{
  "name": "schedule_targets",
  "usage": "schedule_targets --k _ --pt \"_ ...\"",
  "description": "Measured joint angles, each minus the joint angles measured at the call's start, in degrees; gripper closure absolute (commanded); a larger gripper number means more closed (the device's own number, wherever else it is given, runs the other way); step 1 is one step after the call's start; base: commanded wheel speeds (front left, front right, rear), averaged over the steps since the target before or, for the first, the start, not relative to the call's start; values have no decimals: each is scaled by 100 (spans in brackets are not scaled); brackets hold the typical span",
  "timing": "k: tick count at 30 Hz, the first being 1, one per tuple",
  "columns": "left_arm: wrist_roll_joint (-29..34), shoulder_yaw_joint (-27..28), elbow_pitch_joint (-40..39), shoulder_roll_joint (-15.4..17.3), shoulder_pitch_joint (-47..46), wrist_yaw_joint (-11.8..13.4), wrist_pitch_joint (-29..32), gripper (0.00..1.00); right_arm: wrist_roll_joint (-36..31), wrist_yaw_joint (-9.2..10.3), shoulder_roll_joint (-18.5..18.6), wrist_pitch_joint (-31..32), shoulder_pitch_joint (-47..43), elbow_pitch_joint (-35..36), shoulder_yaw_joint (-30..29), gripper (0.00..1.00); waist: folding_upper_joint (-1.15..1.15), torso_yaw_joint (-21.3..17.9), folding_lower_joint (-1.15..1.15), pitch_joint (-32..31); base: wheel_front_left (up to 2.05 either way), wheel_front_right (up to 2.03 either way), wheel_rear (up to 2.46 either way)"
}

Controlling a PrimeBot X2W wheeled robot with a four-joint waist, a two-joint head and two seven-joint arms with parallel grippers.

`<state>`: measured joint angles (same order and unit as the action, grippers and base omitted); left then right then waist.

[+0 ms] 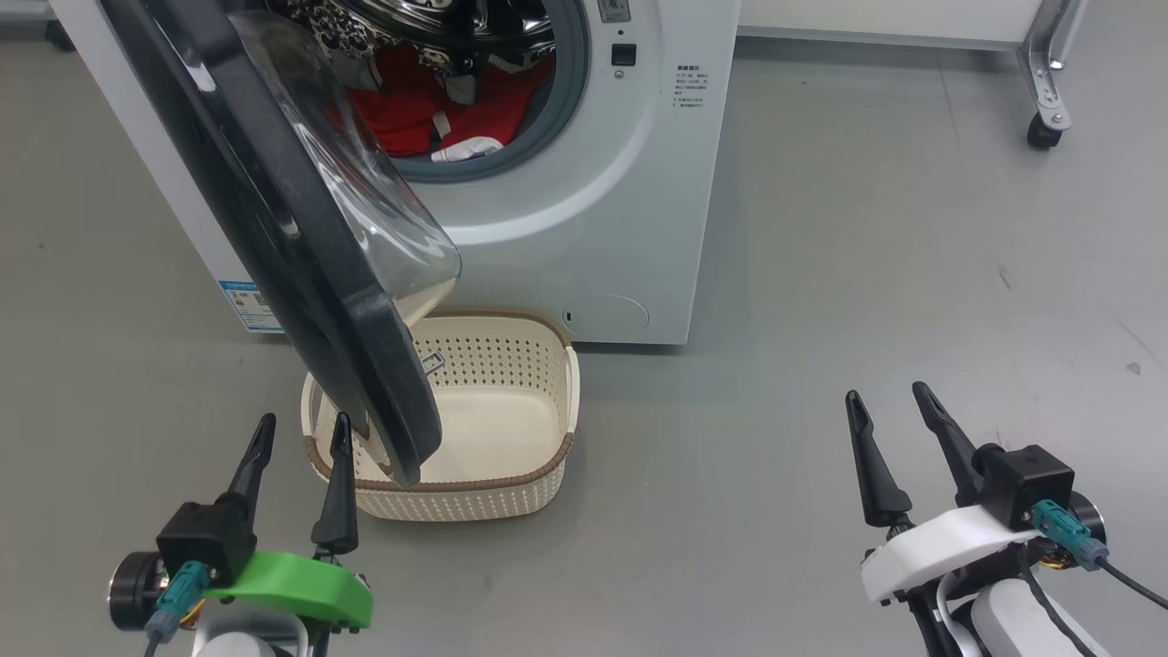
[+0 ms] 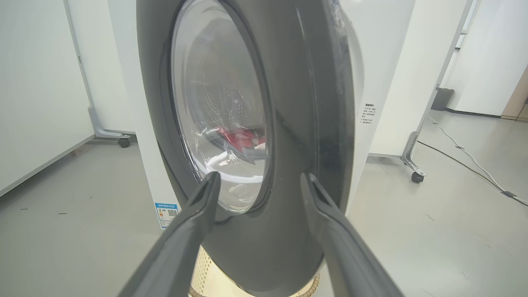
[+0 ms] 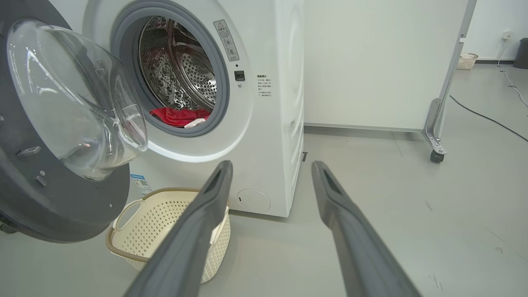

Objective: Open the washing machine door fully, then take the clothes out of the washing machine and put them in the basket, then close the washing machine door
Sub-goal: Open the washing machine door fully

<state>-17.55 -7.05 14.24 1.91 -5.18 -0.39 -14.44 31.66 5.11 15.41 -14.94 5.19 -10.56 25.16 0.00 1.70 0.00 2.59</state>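
Washing machine door [image 1: 274,237]: swung part-way open, overhanging basket [image 1: 474,497].
Clothes [image 1: 401,114]: red, inside washing machine [image 1: 593,228].
Left gripper [image 1: 305,420]: spread, empty.
Right gripper [image 1: 885,391]: spread, empty.

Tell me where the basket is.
Head view, left of centre: the basket stands on the floor before the washing machine, partly under the open washing machine door, just ahead of the left gripper.

You can't see the left-middle part of the basket [image 1: 547,467] behind the washing machine door [image 1: 301,274]. Front-panel print [image 1: 691,88]: too small to read.
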Motion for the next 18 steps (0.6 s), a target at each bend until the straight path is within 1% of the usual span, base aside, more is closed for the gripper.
schedule_targets --k 12,18 --pt "0 -21 3 0 32 0 0 0 -124 -55 -118 0 -102 27 -175 0 0 -18 0 44 0 0 0" --pt "0 -21 4 0 32 0 0 0 -238 -116 -189 0 -110 29 -241 0 0 -20 0 54 0 0 0"
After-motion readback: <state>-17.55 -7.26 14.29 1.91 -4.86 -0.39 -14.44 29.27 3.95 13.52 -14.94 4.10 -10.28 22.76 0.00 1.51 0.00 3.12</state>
